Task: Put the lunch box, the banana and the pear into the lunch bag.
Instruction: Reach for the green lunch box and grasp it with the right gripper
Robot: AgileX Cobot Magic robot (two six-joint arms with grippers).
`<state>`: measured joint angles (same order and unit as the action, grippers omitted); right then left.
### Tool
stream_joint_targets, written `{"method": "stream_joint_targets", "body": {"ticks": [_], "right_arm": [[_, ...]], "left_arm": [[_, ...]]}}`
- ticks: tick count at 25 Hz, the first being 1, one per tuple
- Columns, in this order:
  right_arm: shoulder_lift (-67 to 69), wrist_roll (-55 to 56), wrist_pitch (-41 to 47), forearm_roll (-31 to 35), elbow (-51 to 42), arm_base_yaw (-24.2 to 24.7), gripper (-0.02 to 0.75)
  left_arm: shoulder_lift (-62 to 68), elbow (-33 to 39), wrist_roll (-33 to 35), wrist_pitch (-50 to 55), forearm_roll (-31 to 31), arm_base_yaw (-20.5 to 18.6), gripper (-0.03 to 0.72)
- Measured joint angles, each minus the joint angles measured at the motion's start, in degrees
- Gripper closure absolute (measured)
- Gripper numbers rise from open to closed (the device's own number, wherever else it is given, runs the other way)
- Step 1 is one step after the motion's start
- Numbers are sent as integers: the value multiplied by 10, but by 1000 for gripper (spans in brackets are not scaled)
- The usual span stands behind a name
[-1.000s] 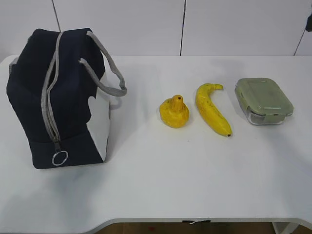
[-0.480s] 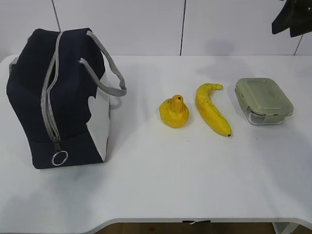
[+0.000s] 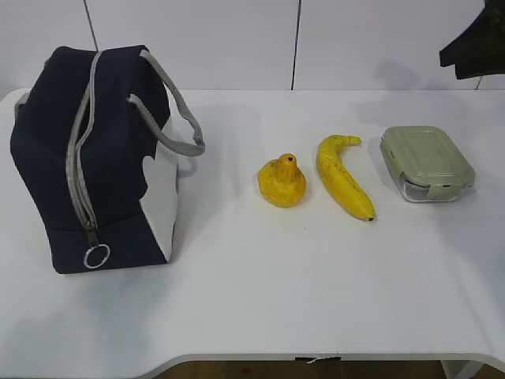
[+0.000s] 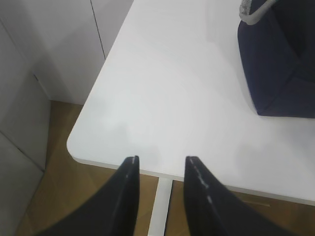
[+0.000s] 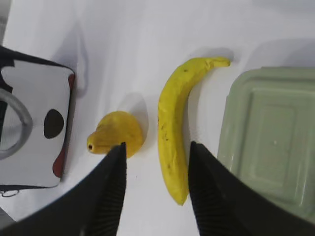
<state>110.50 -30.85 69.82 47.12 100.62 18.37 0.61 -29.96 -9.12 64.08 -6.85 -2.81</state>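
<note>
The right gripper (image 5: 156,189), jaws apart and empty, hangs up and to the right of the banana (image 5: 176,130), which has the pear (image 5: 116,134) to its left and the lunch box (image 5: 268,160) to its right. The left gripper (image 4: 160,172) is also apart, the lunch bag (image 4: 278,59) up to its right. No writing is readable.

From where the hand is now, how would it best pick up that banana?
Probably from straight above, across the thick middle of the banana. It lies flat on the table, curved, with open space on both sides between the pear and the lunch box. The right hand hangs open off to the right of it; closing across the narrow width should suit better than lengthwise.
</note>
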Motion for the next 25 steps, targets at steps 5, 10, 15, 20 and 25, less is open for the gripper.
{"method": "stream_joint_targets", "body": {"ticks": [5, 10, 15, 20, 25], "right_arm": [[76, -76, -1, 36, 24, 47, 388], [122, -91, -2, 4, 47, 61, 302], [133, -94, -2, -16, 49, 61, 232], [136, -86, -2, -20, 50, 61, 223], [136, -80, -2, -18, 50, 61, 223]], "left_arm": [[0, 0, 0, 0, 0, 0, 452], [0, 0, 0, 0, 0, 0, 452], [0, 0, 0, 0, 0, 0, 452], [0, 0, 0, 0, 0, 0, 452], [0, 0, 0, 0, 0, 0, 452]]}}
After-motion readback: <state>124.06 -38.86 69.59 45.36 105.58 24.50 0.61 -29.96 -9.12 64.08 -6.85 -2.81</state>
